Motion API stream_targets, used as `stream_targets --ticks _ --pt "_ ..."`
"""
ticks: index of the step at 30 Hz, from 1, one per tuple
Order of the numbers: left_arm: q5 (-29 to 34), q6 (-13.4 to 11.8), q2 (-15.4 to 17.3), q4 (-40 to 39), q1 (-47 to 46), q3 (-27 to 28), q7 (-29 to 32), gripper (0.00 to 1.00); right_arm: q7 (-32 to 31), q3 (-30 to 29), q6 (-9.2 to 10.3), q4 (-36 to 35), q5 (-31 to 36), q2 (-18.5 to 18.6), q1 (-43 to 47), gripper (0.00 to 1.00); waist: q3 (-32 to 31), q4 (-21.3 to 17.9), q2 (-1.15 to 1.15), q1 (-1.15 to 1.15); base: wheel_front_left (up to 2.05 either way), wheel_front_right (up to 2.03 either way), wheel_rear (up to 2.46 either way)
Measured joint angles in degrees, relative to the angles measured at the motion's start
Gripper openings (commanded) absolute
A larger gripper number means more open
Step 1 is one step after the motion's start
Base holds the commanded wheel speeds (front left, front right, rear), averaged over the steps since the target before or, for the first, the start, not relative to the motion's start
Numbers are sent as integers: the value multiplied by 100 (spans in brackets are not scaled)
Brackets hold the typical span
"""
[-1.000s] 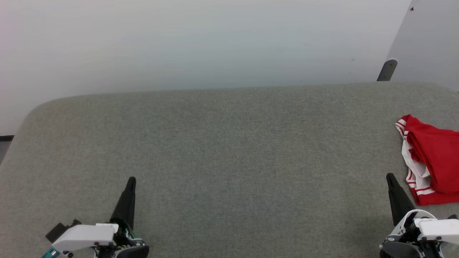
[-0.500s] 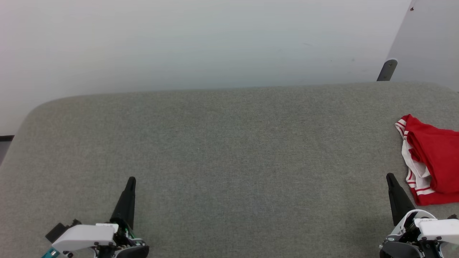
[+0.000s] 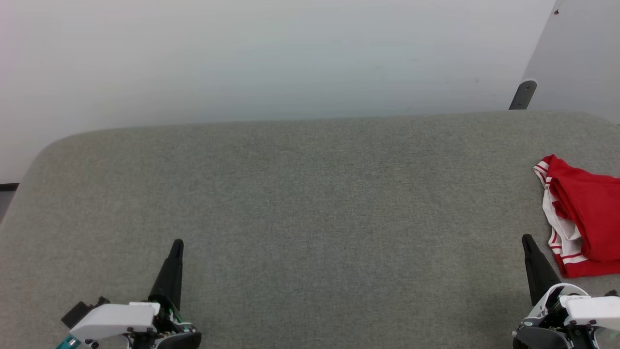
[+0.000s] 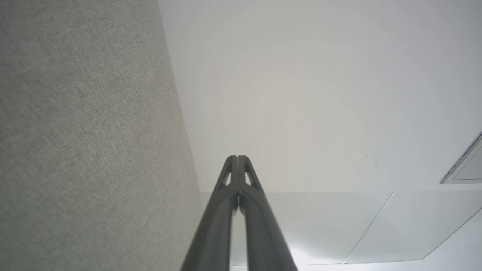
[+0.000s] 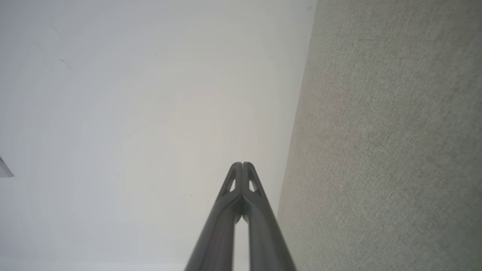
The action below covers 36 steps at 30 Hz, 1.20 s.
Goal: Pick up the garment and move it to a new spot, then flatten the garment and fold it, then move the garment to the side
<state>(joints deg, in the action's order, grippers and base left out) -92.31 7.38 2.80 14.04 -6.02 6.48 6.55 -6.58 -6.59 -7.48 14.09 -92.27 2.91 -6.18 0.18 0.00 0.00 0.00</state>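
Observation:
The garment (image 3: pixel 588 213), bright red with white sleeves and red-striped trim, lies folded at the right edge of the grey fabric surface (image 3: pixel 310 208), partly cut off by the head view's border. My right gripper (image 3: pixel 527 240) rests at the lower right, just left of the garment's near corner, shut and empty; its tips (image 5: pixel 242 164) meet in the right wrist view. At the lower left sits my left gripper (image 3: pixel 178 242), shut with nothing in it, its tips (image 4: pixel 237 157) pressed together in the left wrist view.
A white wall (image 3: pixel 271 58) rises behind the surface's far edge. A grey panel with a dark bracket (image 3: pixel 523 94) stands at the upper right. The surface's rounded left corner (image 3: pixel 48 145) drops off toward the floor.

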Motion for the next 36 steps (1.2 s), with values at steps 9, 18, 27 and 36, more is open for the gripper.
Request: stream_targets --ticks 9,18,27,36 --pt "0 0 0 0 0 0 0 0 0 0 0 0 0 0 0 0 0 0 0 0 0 0 0" --pt "0 0 0 0 -1 0 0 0 0 0 0 0 0 0 0 0 0 0 0 0 0 0 0" --pt "0 0 0 0 -1 0 0 0 0 0 0 0 0 0 0 0 0 0 0 0 0 0 0" --pt "0 0 0 0 -1 0 0 0 0 0 0 0 0 0 0 0 0 0 0 0 0 0 0"
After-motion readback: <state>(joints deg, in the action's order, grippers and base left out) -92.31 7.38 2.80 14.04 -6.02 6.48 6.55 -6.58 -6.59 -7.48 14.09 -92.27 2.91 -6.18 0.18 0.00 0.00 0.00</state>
